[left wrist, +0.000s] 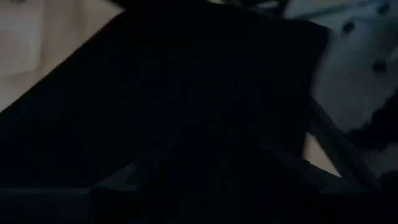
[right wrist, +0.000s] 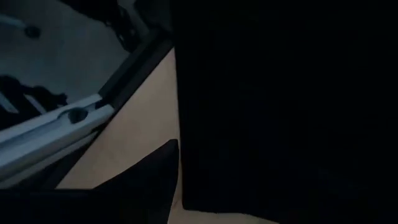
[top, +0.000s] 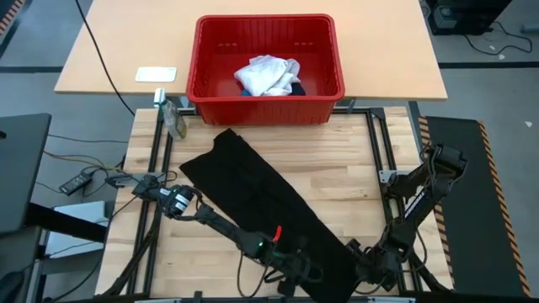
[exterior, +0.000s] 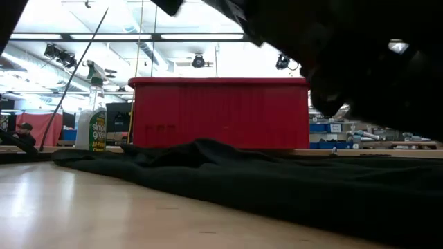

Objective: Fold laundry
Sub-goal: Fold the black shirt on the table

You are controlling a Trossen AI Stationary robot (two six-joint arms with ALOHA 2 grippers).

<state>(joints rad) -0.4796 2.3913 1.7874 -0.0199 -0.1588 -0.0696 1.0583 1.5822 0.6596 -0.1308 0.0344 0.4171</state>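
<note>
The black shirt (top: 261, 198) lies flattened on the bench (top: 354, 160) as a long, narrow band of dark cloth with soft ripples along its edges; in the low view it shows as a low, rumpled ridge (exterior: 228, 173) in front of the basket. Its long axis runs on a diagonal, from the far left part of the bench, near the basket, down to the near edge right of the middle. There is one black shirt on the bench, and one white garment (top: 267, 74) bunched up inside the red basket (top: 210, 50), with a small dark and blue scrap beside it, too small to make out. The one basket stands at the far side of the bench. Both arms reach to the shirt's near end: the left pincer (top: 295, 271) sits on the cloth's near left edge, the right pincer (top: 364, 268) just beside its near right corner. Both pincers are partly open, not pinching the cloth; both wrist views are filled with dark fabric. One spray bottle (top: 174, 119) stands at the bench's far left corner, and one pale card (top: 157, 74) lies on the lighter table behind.
</note>
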